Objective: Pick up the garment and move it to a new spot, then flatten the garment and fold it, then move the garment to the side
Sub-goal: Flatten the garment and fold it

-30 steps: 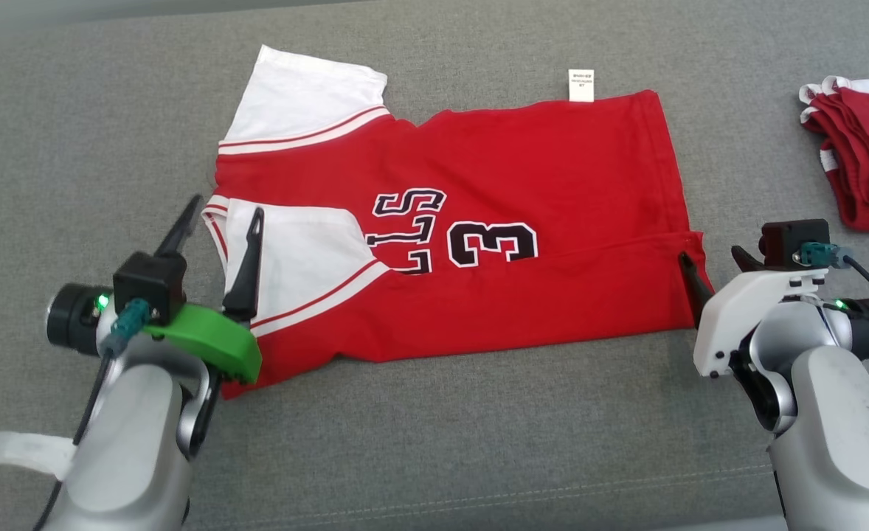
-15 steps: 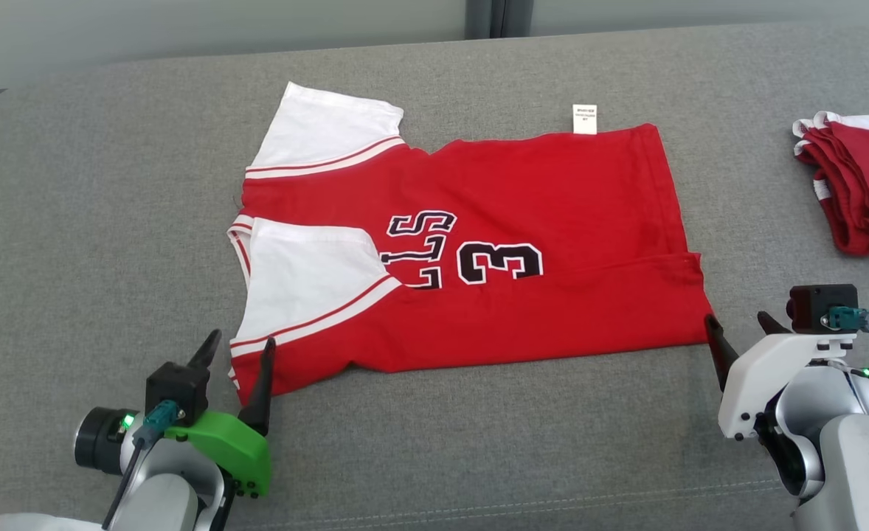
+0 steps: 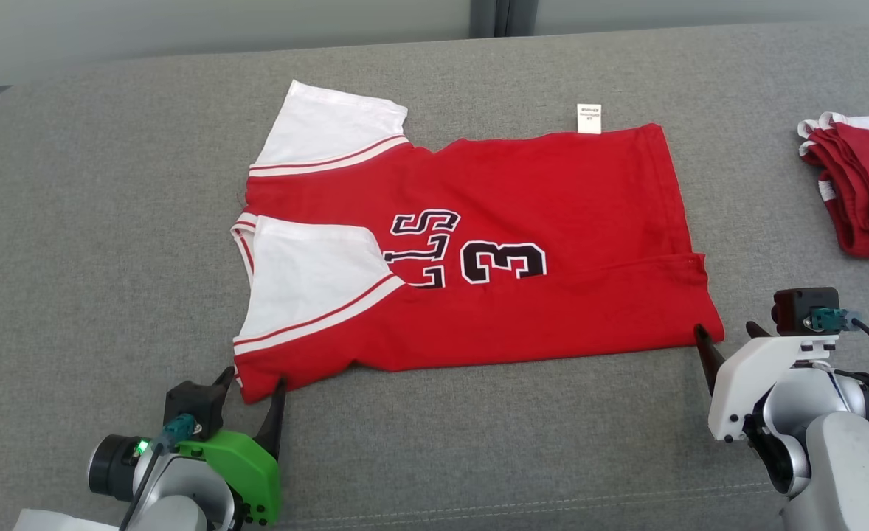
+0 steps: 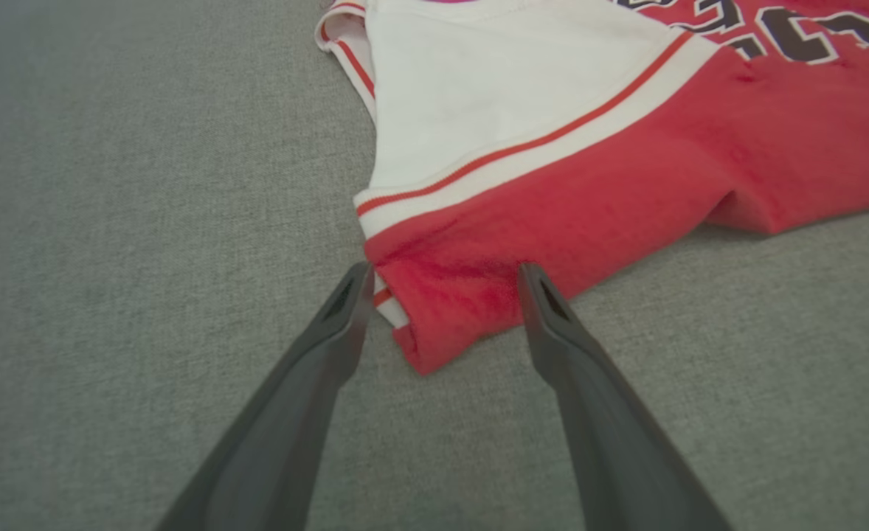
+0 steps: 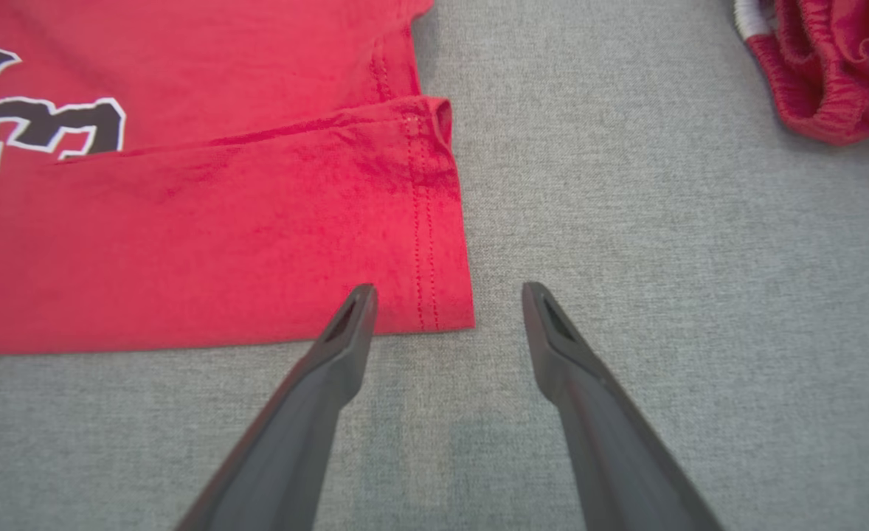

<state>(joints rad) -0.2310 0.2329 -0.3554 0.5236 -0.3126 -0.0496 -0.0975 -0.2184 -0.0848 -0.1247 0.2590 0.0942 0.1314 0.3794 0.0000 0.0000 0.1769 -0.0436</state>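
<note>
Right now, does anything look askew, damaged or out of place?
The red jersey is folded unevenly: its far white sleeve sticks out, and a white label pokes past the far edge. No damage visible.

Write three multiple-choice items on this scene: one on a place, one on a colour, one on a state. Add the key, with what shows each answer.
1. Where does the pile of red garments lie relative to the flat red jersey with white sleeves on the grey fabric surface?
A. On the robot's right of it, apart
B. On top of it
C. On the robot's left of it

2. What colour is the small label at the jersey's far edge?
A. Black
B. White
C. Green

3. How do the left gripper and the right gripper stand?
A. Both shut on the jersey
B. Left shut, right open
C. Both open

Key:
1 A, grey surface shows between the two.
2 B, it shows white against the grey.
3 C, each wrist view shows its fingers spread wide apart.
</note>
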